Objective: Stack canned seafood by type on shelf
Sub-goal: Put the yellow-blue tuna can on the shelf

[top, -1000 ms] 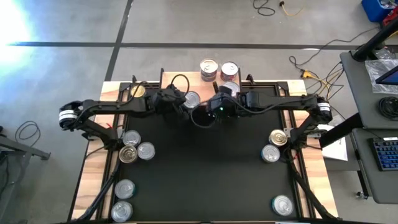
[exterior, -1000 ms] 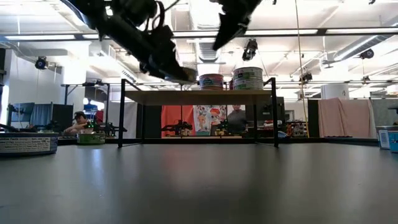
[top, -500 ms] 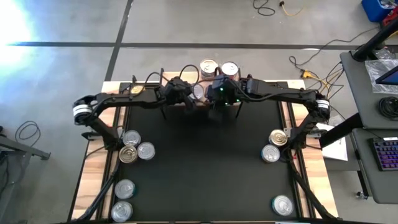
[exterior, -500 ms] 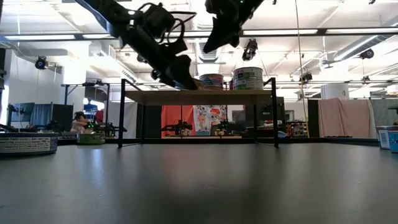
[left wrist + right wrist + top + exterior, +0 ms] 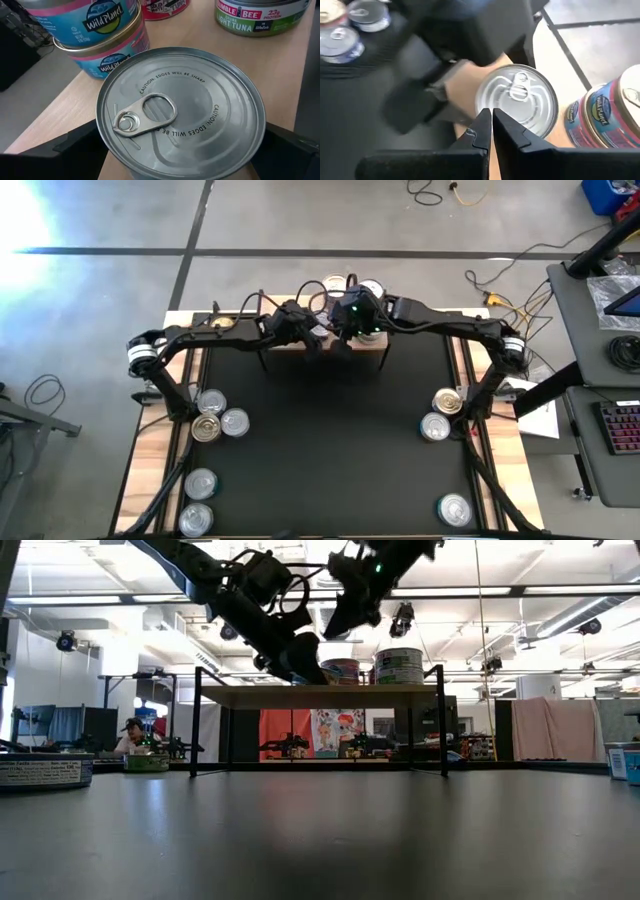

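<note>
Over the shelf (image 5: 300, 340) both arms crowd the near edge. Behind its silver can (image 5: 181, 112) stand stacked cans (image 5: 97, 37), close together; bare board (image 5: 250, 55) lies open beside them.

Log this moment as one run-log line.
left gripper: around silver can, over shelf | right gripper: shut, empty, hovering close by | stacked cans: beside it

Light-wood shelf (image 5: 280, 65) on black legs stands at far edge of black mat (image 5: 320, 440), mat on wood table (image 5: 140, 470). On shelf: stack of two pink/blue Wild Planet cans (image 5: 95, 35), green-label tuna can (image 5: 260, 17), red-label can (image 5: 165, 6). On mat: five cans left (image 5: 210, 415), three right (image 5: 440, 415).
</note>
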Robot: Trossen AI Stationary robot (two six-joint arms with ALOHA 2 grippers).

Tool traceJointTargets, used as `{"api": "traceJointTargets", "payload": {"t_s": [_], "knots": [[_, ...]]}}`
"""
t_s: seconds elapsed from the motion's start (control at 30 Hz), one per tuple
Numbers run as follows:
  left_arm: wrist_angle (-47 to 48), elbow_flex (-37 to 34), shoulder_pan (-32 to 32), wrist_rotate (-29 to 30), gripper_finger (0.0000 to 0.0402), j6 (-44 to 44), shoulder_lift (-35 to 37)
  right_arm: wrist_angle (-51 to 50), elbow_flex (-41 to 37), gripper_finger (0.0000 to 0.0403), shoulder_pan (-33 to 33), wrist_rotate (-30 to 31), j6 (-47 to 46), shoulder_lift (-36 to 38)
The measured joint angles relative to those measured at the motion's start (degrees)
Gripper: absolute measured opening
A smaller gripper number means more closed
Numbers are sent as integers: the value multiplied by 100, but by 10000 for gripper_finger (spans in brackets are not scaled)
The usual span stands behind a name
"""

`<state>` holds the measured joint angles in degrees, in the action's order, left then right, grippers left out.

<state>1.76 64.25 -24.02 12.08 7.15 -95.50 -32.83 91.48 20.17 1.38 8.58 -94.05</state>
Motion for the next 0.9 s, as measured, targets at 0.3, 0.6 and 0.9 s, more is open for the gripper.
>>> {"api": "traceJointTargets", "payload": {"t_s": [0.3,0.6,0.9], "knots": [[56,0,-19,-503,398,103,-4,595,-8,13,219,-688,48,-442],[504,369,25,-1186,399,43,-33,535,-11,13,214,-510,306,-709],[763,606,22,-1216,400,68,-35,256,13,13,271,-447,428,-698]]}}
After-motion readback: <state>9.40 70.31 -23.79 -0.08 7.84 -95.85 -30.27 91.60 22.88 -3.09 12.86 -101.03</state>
